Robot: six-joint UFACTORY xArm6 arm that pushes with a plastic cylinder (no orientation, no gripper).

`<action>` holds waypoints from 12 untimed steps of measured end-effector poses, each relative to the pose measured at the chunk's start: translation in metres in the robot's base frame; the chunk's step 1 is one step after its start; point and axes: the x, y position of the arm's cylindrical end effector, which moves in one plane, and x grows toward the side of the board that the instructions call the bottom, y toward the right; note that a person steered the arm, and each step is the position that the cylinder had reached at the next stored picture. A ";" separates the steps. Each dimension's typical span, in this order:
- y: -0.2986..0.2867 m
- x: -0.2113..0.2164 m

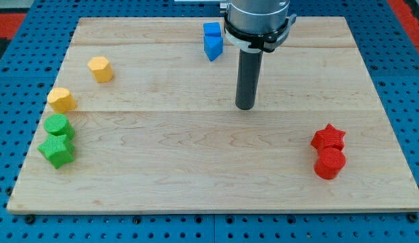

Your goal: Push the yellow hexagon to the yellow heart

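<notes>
Cropping at the view's top hides the arm above its grey collar; no jaws on this rig, just the dark rod, its tip (244, 106) on the wooden surface (196, 182), touching no block. Yellow plastic hexagon (101, 69) sits well to the view's left of the tip, near the yellow plastic heart (61, 100), apart.

Two yellow blocks (100, 69) (61, 100), two green blocks (58, 125) (57, 150), two blue blocks (212, 29) (213, 47), two red blocks (329, 137) (330, 163); the board (196, 175) is pale, grained wood, the rod (247, 77) dark.
</notes>
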 end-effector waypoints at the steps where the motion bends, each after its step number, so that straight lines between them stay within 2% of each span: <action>1: 0.000 -0.002; 4: -0.001 -0.012; 5: -0.058 -0.012; 7: -0.098 -0.021; 8: -0.148 -0.068; 9: -0.207 -0.098; 10: -0.269 -0.097; 11: -0.281 -0.091; 12: -0.221 -0.082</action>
